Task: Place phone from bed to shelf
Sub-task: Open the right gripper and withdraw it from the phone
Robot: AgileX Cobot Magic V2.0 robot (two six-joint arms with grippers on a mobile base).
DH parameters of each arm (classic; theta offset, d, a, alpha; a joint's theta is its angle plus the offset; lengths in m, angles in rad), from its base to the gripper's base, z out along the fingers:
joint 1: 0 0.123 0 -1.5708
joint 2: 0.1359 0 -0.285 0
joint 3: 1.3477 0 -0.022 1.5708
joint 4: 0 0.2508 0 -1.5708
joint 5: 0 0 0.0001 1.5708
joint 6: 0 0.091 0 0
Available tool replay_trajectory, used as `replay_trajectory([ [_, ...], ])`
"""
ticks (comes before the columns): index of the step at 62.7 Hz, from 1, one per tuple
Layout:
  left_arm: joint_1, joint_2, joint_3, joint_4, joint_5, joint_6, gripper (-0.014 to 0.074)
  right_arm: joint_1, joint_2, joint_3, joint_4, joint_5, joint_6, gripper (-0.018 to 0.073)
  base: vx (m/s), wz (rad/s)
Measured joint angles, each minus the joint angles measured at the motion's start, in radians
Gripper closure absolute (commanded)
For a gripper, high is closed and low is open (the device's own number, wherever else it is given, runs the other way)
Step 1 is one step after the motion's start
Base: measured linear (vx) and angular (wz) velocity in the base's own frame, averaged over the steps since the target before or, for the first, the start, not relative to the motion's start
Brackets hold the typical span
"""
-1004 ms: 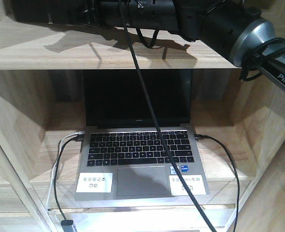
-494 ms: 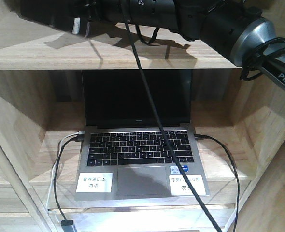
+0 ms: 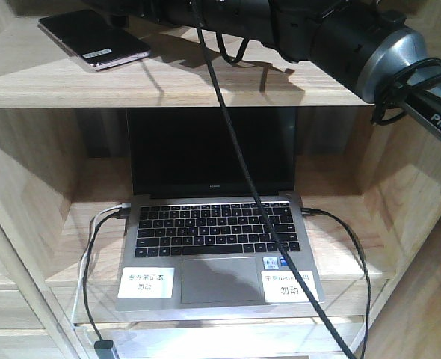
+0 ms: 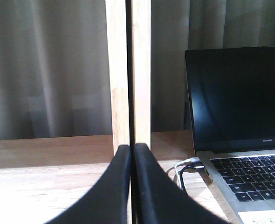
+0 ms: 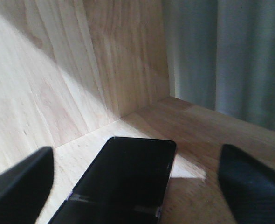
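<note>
With the thin glossy black phone (image 3: 93, 40) lying flat at ten o'clock on the pale wooden shelf (image 3: 205, 86), the right end effector (image 5: 128, 177), spread wide and released, could nudge it when withdrawing.

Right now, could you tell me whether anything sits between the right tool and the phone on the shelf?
Nothing visible does. The phone lies flat on the shelf, and the right tool is open with one finger on each side of it, clear of its edges. Only bare wood shows around it.
</note>
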Motion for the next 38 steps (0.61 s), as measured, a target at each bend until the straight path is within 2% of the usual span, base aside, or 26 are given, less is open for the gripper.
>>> replay_trajectory([
  [8,0.0,0.0,0.0,0.0,0.0,0.0,0.0595,0.0,-0.005,0.0,-0.021,0.0,0.0,-0.0101,0.0,0.0],
  [13,0.0,0.0,0.0,0.0,0.0,0.0,0.0595,0.0,-0.021,0.0,-0.026,0.0,0.002,-0.0037,0.0,0.0],
  [17,0.0,0.0,0.0,0.0,0.0,0.0,0.0595,0.0,-0.042,0.0,-0.031,0.0,0.004,0.0047,0.0,0.0],
  [22,0.0,0.0,0.0,0.0,0.0,0.0,0.0595,0.0,-0.073,0.0,-0.037,0.0,0.005,0.0194,0.0,0.0],
  [31,0.0,0.0,0.0,0.0,0.0,0.0,0.0595,0.0,-0.133,-0.002,-0.098,0.017,0.037,0.0569,0.0,0.0],
  [38,0.0,0.0,0.0,0.0,0.0,0.0,0.0595,0.0,-0.17,-0.004,-0.158,0.049,0.073,0.0571,0.0,0.0],
])
